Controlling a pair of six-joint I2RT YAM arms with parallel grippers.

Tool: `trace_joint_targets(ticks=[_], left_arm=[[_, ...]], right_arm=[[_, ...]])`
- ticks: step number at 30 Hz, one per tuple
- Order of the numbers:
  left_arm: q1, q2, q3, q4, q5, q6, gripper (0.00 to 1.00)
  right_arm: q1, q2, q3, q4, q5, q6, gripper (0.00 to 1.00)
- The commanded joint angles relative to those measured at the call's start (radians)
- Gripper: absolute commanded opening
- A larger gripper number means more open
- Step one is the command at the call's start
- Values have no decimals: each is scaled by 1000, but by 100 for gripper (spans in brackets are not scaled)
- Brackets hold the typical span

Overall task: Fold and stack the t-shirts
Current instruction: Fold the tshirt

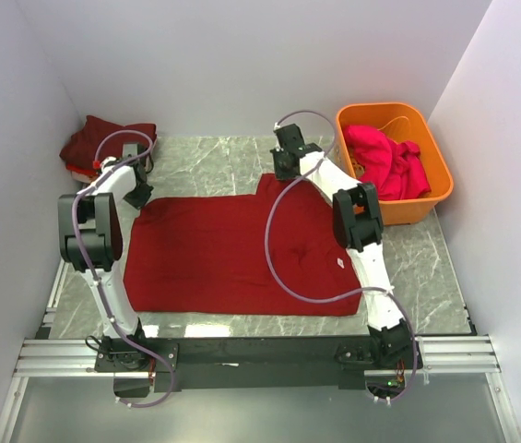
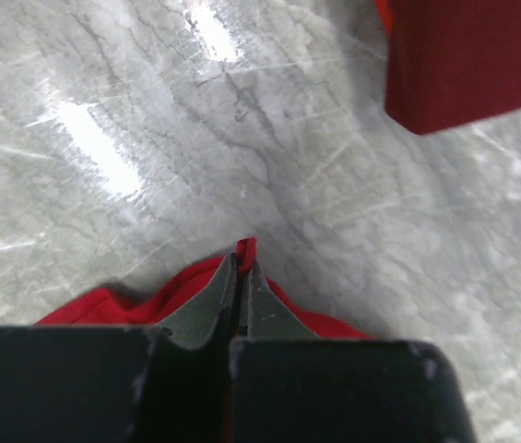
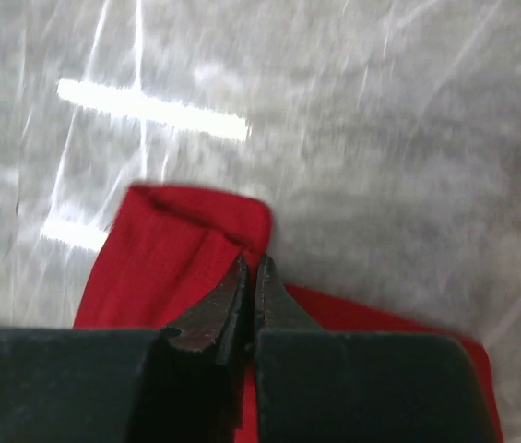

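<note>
- In the top view, the rail (image 1: 260,355) with both arm bases lies nearest us. Beyond it the dark red t-shirt (image 1: 242,254) is spread flat across the middle of the desk (image 1: 214,161).
- The left gripper (image 1: 137,196) sits at the shirt's far left corner, and the right gripper (image 1: 283,166) at its far edge.
- A maroon t-shirt (image 1: 103,143) lies folded in the far left corner. A pink t-shirt (image 1: 384,157) is bundled in the orange tub (image 1: 435,198).
- A small white tag (image 1: 340,263) shows on the spread shirt, too small to read. We see no other writing.
- In the left wrist view, the left gripper (image 2: 244,268) is fully closed, with a thin ridge of the dark red t-shirt (image 2: 103,305) pinched between its tips. The maroon t-shirt (image 2: 472,60) lies well apart ahead.
- In the right wrist view, the right gripper (image 3: 251,272) is closed tight on a doubled edge of the dark red t-shirt (image 3: 177,249).
- We judge the cloth light, limp and unbreakable. It should sag and drag on the desk, so matched pinches at far corners or hems suit it best.
</note>
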Motion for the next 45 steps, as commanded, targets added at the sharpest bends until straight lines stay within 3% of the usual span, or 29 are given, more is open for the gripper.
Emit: trace_joint_targets(ticks=[1,6,21,27,35,45], left_arm=[[-2,-91,-17,30,16,17,1],[-2,-149,-103,57,26,-3,1],[-2,-347,-301,94,10,-38,1],[-2,-369,-295,37,-47,-67,1],[-2,-439,-305,7,-85,-101,1],[-2,-544,-417,-9,-99,-145,1]], right_arm=[[20,-186,-115,116,15,-66,0],[25,-332,-312,191,-69,-81,0],[77,-771,-864,381,-95,-39,0],[129,-887,-991,403,-26,-20,0],[193,-958,-1036,346,106,26,0],[247,-1130,-1179,326,119,110,0]])
